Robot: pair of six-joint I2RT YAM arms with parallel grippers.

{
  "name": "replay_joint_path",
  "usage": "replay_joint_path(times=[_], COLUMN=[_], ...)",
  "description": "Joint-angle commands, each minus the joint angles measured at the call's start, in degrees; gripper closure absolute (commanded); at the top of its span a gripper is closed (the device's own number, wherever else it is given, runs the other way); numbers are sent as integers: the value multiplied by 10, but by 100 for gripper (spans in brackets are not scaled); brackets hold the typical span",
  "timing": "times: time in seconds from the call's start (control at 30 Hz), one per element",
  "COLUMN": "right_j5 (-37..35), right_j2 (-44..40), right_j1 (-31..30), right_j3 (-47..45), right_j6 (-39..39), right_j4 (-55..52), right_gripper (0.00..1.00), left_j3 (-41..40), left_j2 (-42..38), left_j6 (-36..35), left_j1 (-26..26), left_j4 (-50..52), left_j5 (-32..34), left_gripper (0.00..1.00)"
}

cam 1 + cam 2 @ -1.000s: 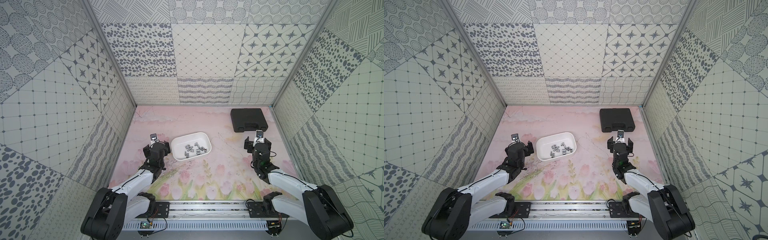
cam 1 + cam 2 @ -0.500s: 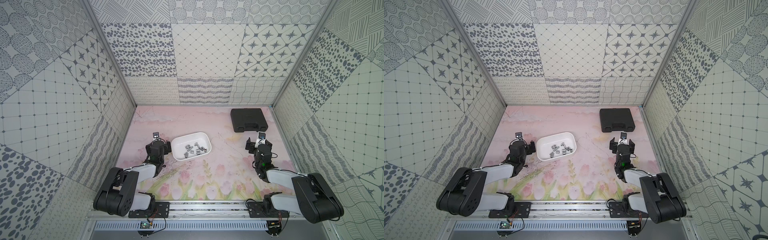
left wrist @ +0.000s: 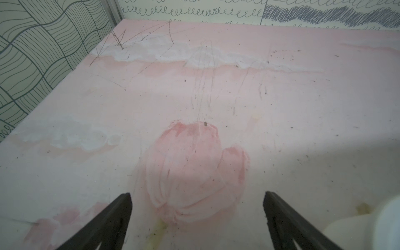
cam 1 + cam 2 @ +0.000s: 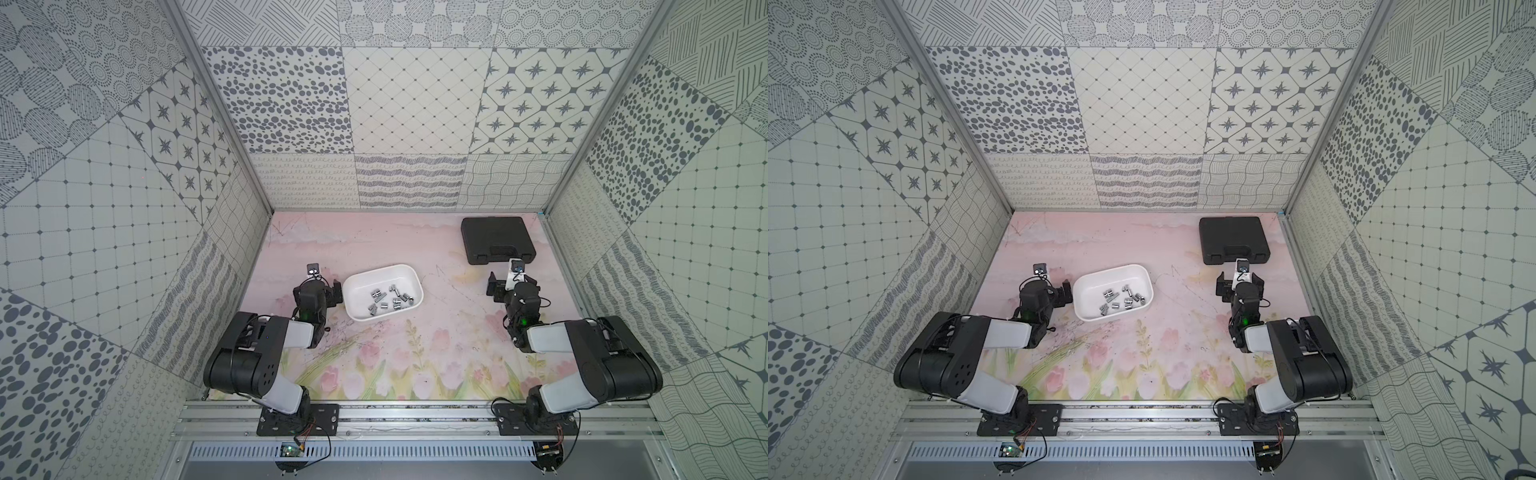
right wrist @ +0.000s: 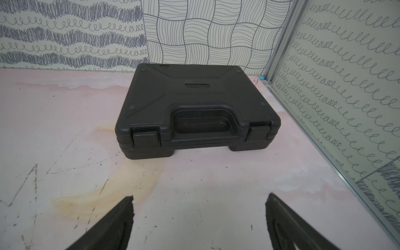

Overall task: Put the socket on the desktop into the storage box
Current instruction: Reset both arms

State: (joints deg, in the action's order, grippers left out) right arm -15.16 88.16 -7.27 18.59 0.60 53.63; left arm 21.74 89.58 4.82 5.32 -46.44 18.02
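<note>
The desktop point(image 4: 436, 249) is pale pink, printed with tulips, leaves and faint clouds, and crossed by thin dark scratches. It carries no writing. The black tool case point(image 5: 194, 97) lies closed and flat, beyond the storage box point(image 4: 361, 291) towards the back wall and off to the right arm's side. Its moulded handle faces the right wrist camera. A small raised label sits on its lid, too blurred to read. The storage box is a shallow white plastic tub with rounded corners and smooth walls. It sits slightly askew and bears no marking in both top views point(image 4: 1096, 286). The left gripper point(image 3: 197, 194) sits just beside the box's left end, jaws spread wide over a printed tulip and holding nothing. A white corner of the box point(image 3: 378, 227) shows at the edge of the left wrist view. The right gripper point(image 5: 199, 198) is well apart from the box on its right side. It points at the tool case, jaws likewise spread and empty. The sockets point(image 4: 388, 300) are small silvery metal cylinders scattered across the floor of the box, clear of both grippers.
</note>
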Motion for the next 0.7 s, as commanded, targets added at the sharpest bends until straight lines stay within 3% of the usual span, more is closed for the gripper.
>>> replay_joint_path(times=[0.0, 0.67], right_j5=[36, 49], right_j2=[6, 9], right_j1=[12, 24], right_j3=[35, 41], right_j6=[-12, -21], right_j4=[-24, -38], right_gripper=[3, 3], left_j3=[5, 8], left_j2=[11, 5], left_j6=[-1, 5], left_j1=[-8, -9], left_j4=[-60, -39], left_j5=[-34, -37], left_gripper=[1, 1])
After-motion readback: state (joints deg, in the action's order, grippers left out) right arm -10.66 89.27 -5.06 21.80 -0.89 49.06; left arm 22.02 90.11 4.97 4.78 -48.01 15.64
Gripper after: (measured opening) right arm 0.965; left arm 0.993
